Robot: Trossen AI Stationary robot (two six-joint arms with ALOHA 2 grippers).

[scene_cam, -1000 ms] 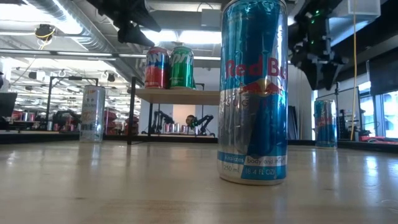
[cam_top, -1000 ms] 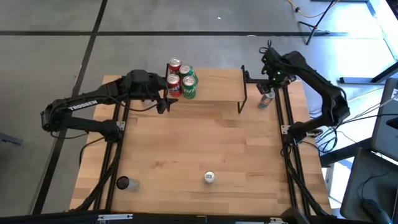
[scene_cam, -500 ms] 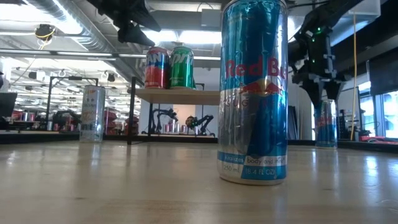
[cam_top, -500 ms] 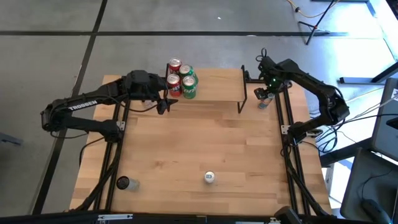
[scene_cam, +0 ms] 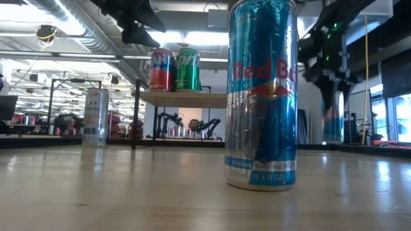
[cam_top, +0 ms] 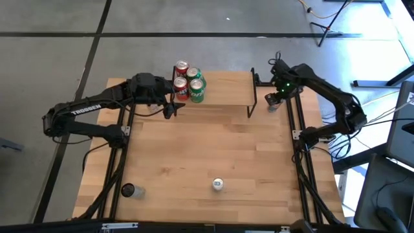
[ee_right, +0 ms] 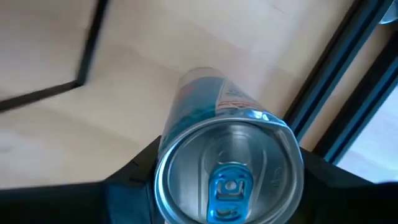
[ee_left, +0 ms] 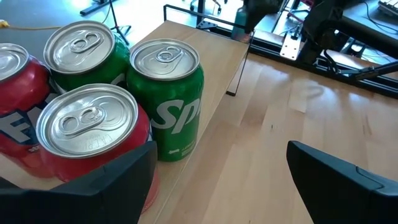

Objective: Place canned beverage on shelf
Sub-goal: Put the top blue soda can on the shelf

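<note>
High view: we see the right claw (cam_top: 276, 99) down around a slim blue can (ee_right: 227, 155) at the counter's (cam_top: 213, 149) far right edge, beside the shelf (cam_top: 223, 87); firm grip unclear. Left claw (cam_top: 169, 107) gapes open by 4 cans (cam_top: 188, 82) on the shelf's left end.

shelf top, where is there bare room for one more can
The shelf is bare from the green cans across to its right-hand end, beside the right pincer around the blue can. The left end is crowded: four cans bunched together, with the left pincer open beside them.
</note>
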